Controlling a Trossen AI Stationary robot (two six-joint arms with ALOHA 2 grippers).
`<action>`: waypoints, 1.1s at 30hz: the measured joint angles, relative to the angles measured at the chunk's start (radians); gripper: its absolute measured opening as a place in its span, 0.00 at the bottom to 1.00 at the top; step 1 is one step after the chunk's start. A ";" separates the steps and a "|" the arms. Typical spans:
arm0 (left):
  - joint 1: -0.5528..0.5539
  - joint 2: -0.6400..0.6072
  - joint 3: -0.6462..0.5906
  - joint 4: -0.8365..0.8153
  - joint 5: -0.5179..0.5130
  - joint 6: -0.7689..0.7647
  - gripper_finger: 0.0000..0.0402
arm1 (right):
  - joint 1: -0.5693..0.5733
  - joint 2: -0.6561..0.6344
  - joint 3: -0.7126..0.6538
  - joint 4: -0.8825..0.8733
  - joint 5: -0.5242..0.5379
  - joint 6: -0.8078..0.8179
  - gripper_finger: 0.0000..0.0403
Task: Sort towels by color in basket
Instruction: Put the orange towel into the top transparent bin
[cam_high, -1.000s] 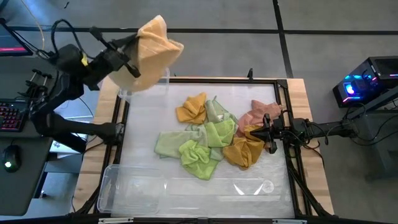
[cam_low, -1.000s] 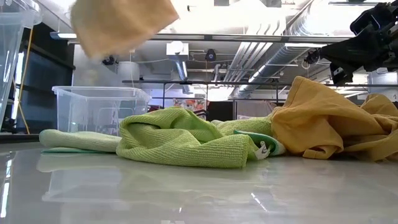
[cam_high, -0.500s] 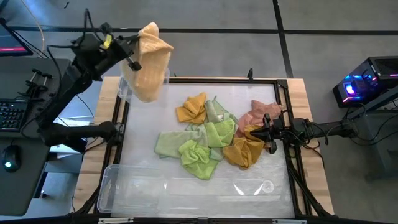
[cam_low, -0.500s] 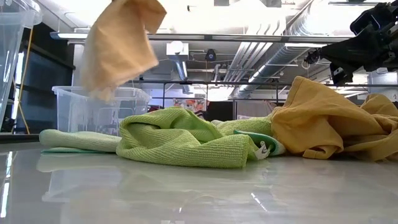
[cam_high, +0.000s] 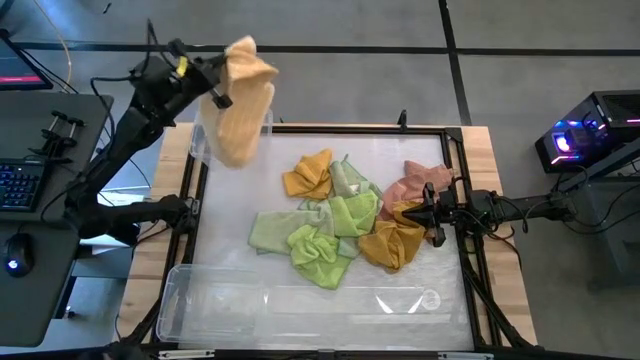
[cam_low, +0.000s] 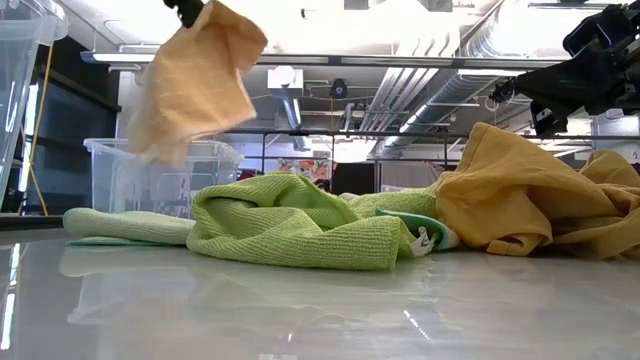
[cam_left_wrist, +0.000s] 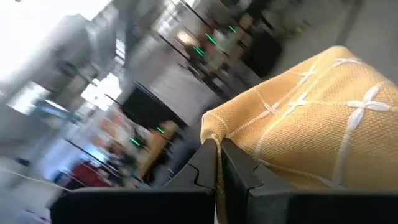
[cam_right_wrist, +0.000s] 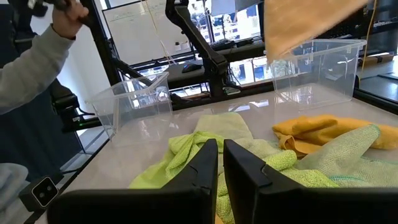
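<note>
- Hanging from the left gripper (cam_high: 215, 80), one peach-orange towel (cam_high: 243, 105) is held above the far-left corner of the table (cam_high: 500, 160); the fingers are pinched on its top edge, and the cloth droops over a clear bin (cam_high: 203, 140) standing at that corner.
- In the low view the same towel (cam_low: 192, 82) hangs in front of the clear bin (cam_low: 160, 175) far behind the pile.
- The left wrist view shows the two dark fingers (cam_left_wrist: 202, 171) closed narrowly on a fold of the woven cloth (cam_left_wrist: 311, 124).
- The right gripper (cam_high: 432, 215) hovers above the right side of the white work surface, fingers close together with nothing between them, its tips above the pile.
- Seven towels can be counted on the surface in the high view: one mustard towel (cam_high: 310, 172) at the far side, one pale green towel (cam_high: 347, 178) just beside it, one salmon pink towel (cam_high: 420, 182) by the right gripper, a mustard towel (cam_high: 392, 243) below it with another mustard piece (cam_high: 403, 212) touching it, and lime green towels (cam_high: 322, 252) at the near side, with a paler green one (cam_high: 270, 232) on their left. Folds overlap, so the exact count is uncertain.
- A second clear bin (cam_high: 300, 310) lies along the near edge; two bins in all.
- A person's sleeve (cam_right_wrist: 31, 59) shows beyond the table in the right wrist view.
</note>
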 joint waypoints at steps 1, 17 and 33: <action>0.000 -0.001 0.000 0.050 0.007 0.013 0.00 | 0.000 0.000 0.000 0.000 0.000 0.000 0.06; 0.076 0.047 0.000 -0.126 0.124 0.036 0.00 | 0.000 0.000 0.000 0.000 0.000 0.000 0.06; 0.046 -0.009 0.001 -0.635 0.038 -0.312 0.00 | 0.000 0.000 0.000 0.000 0.000 0.000 0.06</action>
